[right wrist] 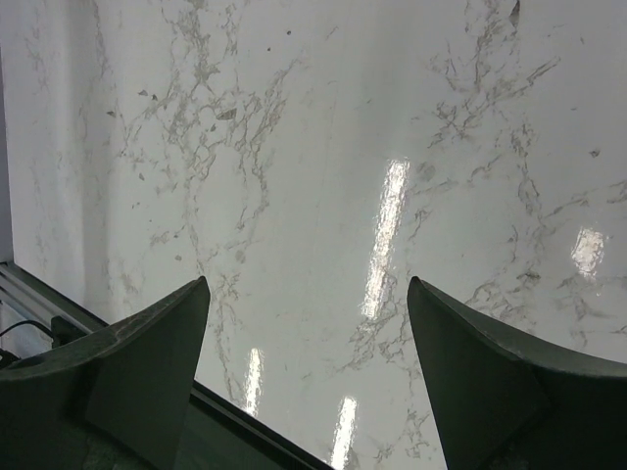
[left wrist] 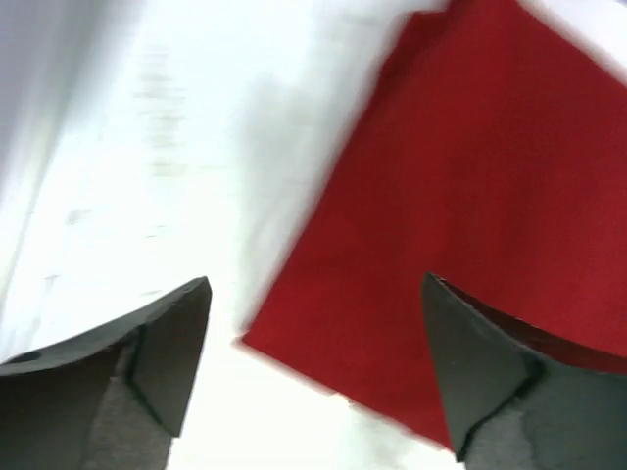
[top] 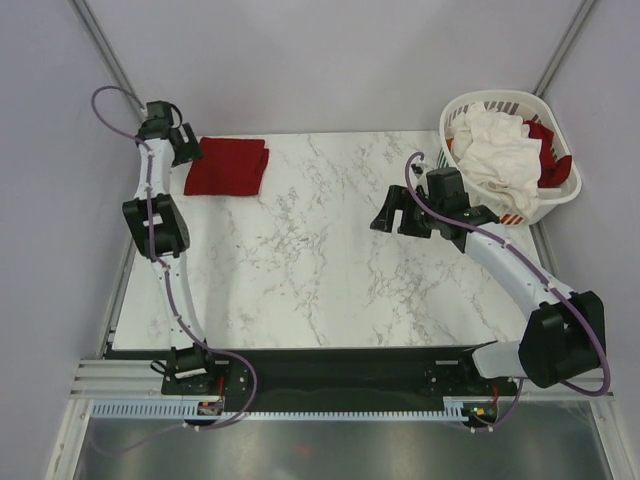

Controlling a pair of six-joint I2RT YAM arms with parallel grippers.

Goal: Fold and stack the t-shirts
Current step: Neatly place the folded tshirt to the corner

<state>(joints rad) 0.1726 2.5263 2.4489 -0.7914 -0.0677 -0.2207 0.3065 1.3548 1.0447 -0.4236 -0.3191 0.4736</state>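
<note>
A folded dark red t-shirt (top: 227,167) lies flat at the far left of the marble table; the left wrist view shows its corner (left wrist: 460,196). My left gripper (top: 190,146) is open and empty, just left of that shirt's far edge. A crumpled white t-shirt (top: 497,150) fills the white basket (top: 565,195) at the far right, with another dark red shirt (top: 549,160) beside it inside. My right gripper (top: 390,218) is open and empty over bare marble, left of the basket.
The table's near edge and a black rail (right wrist: 255,431) show in the right wrist view. Grey walls close in on the left, far and right sides. The basket hangs over the table's right edge.
</note>
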